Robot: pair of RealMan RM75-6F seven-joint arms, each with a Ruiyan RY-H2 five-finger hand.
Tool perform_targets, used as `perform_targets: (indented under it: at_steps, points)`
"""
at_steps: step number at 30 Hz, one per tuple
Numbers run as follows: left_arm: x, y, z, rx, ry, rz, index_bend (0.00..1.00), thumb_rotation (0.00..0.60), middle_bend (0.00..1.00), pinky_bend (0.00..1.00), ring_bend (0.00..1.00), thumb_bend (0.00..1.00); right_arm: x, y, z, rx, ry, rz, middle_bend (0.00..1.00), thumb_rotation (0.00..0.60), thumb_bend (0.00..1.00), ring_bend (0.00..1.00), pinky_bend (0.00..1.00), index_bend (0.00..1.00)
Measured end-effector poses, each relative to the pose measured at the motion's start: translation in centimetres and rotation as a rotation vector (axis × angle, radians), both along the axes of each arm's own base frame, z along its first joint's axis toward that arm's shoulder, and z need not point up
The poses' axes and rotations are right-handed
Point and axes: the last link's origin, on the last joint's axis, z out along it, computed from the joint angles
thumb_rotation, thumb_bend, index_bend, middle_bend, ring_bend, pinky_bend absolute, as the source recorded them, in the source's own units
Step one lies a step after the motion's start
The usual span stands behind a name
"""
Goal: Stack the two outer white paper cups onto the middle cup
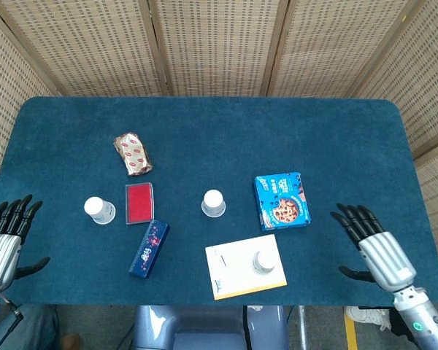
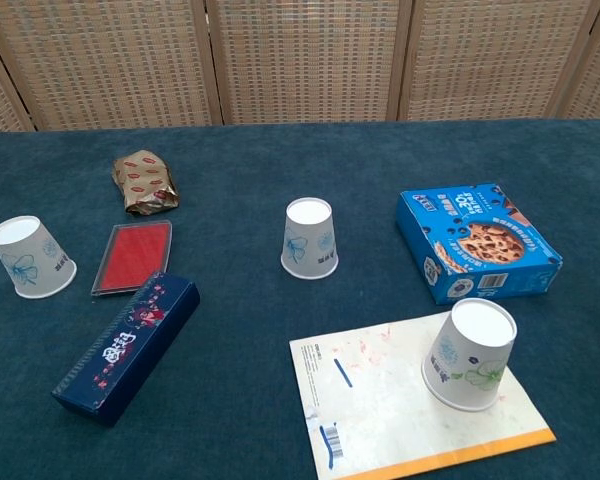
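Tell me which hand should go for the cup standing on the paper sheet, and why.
The right hand. It is open over the table beside the cookie box, nearer that cup than the left hand, which hovers open at the far left edge, past the leftmost cup.

A blue-carpeted counter (image 1: pixel 204 124) carries everything. On it rest three upside-down paper cups (image 2: pixel 31 258) (image 2: pixel 309 238), a cookie box (image 2: pixel 477 240), a paper sheet (image 2: pixel 380 400), a red case (image 2: pixel 132 258), a navy box (image 2: pixel 127 346) and a wrapped snack (image 2: pixel 144 182).

Blue cookie box (image 2: pixel 477 240): white lettering on top, too small to read. Dark blue box (image 2: pixel 127 345): pale characters, illegible.
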Motion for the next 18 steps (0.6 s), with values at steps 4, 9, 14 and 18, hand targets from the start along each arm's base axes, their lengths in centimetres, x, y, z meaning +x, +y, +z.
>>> perform_targets:
  at_steps: [4, 9, 14, 18]
  points:
    - [0.0, 0.2, -0.1, -0.004, 0.004, 0.004, 0.0, 0.6, 0.0, 0.0, 0.0, 0.0, 2.2, -1.7, -2.2, 0.14, -0.002, 0.032, 0.25, 0.6, 0.08, 0.19, 0.24, 0.25]
    - [-0.2, 0.5, -0.4, -0.015, 0.008, 0.018, 0.0, 0.6, 0.0, 0.0, 0.0, 0.0, 4.4, -3.4, -5.6, 0.268, 0.023, 0.046, 0.29, 0.6, 0.18, 0.23, 0.28, 0.28]
    - [-0.4, 0.8, -0.5, -0.024, 0.009, 0.029, 0.0, 0.6, 0.0, 0.0, 0.0, 0.0, 5.9, -4.2, -8.4, 0.321, 0.044, 0.054, 0.31, 0.6, 0.22, 0.25, 0.3, 0.3]
    - [-0.3, 0.8, -0.6, -0.029, 0.01, 0.028, 0.0, 0.6, 0.0, 0.0, 0.0, 0.0, 6.6, -4.5, -10.2, 0.338, 0.066, 0.062, 0.33, 0.6, 0.24, 0.26, 0.32, 0.31]
